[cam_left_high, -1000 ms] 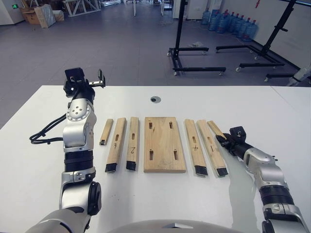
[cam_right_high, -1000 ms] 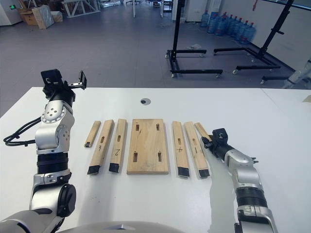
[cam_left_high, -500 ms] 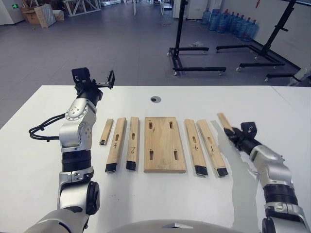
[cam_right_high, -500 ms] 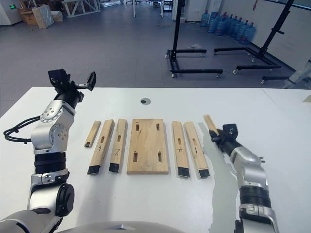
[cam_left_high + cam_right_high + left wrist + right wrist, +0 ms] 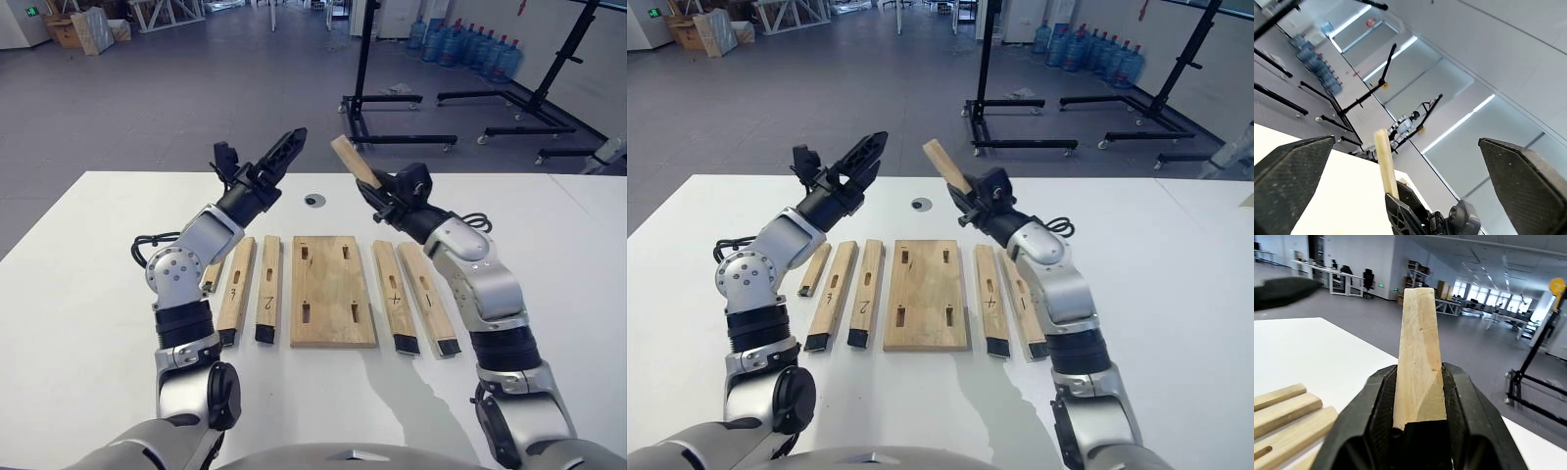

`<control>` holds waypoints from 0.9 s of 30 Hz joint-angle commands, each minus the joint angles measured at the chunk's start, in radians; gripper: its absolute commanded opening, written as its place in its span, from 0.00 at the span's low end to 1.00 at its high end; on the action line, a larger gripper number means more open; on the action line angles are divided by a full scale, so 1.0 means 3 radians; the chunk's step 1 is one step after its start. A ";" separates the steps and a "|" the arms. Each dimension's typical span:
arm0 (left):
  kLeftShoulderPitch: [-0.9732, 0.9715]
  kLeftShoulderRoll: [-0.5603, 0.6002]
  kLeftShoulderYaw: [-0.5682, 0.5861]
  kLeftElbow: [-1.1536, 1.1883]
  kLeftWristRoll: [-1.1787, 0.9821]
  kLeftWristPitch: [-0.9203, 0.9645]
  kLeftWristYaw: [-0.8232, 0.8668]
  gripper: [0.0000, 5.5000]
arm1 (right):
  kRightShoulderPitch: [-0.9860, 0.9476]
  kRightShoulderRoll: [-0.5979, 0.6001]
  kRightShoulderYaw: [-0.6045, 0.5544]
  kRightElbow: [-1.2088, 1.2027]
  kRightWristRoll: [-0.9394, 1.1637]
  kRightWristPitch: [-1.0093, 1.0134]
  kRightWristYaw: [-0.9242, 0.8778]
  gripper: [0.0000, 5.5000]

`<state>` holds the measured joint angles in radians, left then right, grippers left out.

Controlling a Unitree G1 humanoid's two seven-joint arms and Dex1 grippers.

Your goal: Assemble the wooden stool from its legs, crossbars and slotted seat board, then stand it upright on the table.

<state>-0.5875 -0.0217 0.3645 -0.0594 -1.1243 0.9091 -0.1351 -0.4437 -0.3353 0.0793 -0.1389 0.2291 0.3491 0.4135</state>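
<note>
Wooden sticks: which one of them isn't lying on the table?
The short crossbar clamped in the right end effector, held tilted in the air. The other five lie flat on the table, on either side of the seat board.

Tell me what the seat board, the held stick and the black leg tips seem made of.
Seat board: pale wood, apparently unvarnished; matte with visible grain.
Held crossbar: same bare light wood, faint grain streaks.
Leg tips: black covering, possibly rubber or plastic; unclear.
</note>
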 commanded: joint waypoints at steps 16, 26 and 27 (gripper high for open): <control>0.0147 -0.0039 -0.0118 -0.0171 -0.0344 -0.0066 0.0202 0.98 | 0.0144 0.0298 0.0209 -0.0227 0.0065 -0.0091 0.0163 0.23; 0.0100 -0.0008 -0.0196 -0.0052 -0.0334 -0.0104 0.0276 0.98 | 0.0192 0.0347 0.0342 -0.0328 0.0060 -0.0077 0.0248 0.23; 0.0089 -0.0009 -0.0203 -0.0047 -0.0341 -0.0104 0.0282 0.98 | 0.0195 0.0358 0.0357 -0.0325 0.0052 -0.0079 0.0249 0.23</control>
<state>-0.5300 -0.0297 0.3132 -0.0796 -1.2208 0.8826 -0.0656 -0.3907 -0.2324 0.1744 -0.2233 0.2521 0.3229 0.4849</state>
